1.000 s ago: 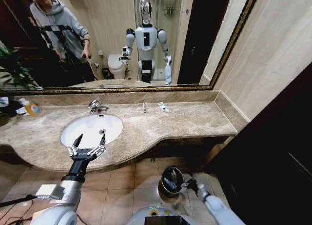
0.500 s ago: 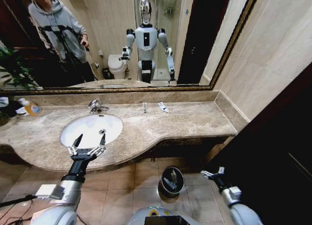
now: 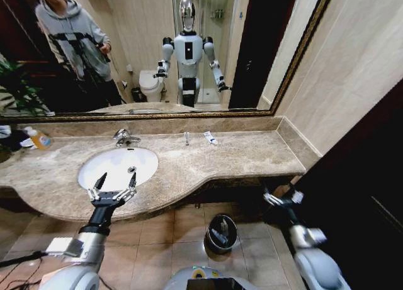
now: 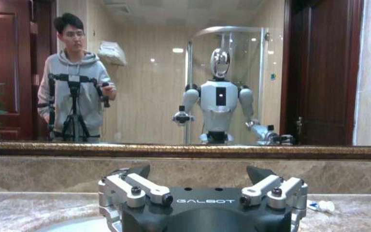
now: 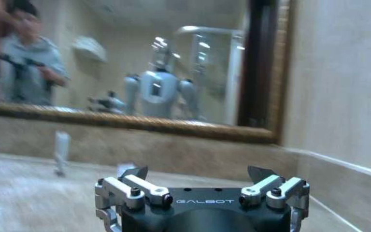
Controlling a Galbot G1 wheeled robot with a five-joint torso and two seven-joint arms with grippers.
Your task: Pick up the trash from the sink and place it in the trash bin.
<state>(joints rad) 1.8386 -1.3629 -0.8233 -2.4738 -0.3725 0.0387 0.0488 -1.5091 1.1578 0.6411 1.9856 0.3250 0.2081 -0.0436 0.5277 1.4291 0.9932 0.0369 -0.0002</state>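
The white oval sink [image 3: 107,167] lies in the beige marble counter, its rim [image 4: 69,225] just showing in the left wrist view. My left gripper [image 3: 113,187] [image 4: 198,172] hangs open over the basin's front edge, holding nothing. My right gripper [image 3: 283,197] [image 5: 197,173] is open and holds nothing, just off the counter's right front corner. On the counter near the back wall stand a clear vial [image 3: 186,138] [image 5: 61,152] and a white-blue sachet [image 3: 210,138] [image 4: 321,206]. The small black trash bin [image 3: 208,238] sits on the floor under the counter, with pale litter inside.
A chrome tap [image 3: 124,137] stands behind the basin. An orange-yellow bottle [image 3: 41,139] sits at the counter's far left by a plant [image 3: 16,89]. A large mirror [image 3: 157,51] backs the counter. Tiled wall and a dark door close the right side.
My right arm has risen from beside the bin on the floor to counter height on the right, its gripper open throughout. The left gripper has stayed where it was.
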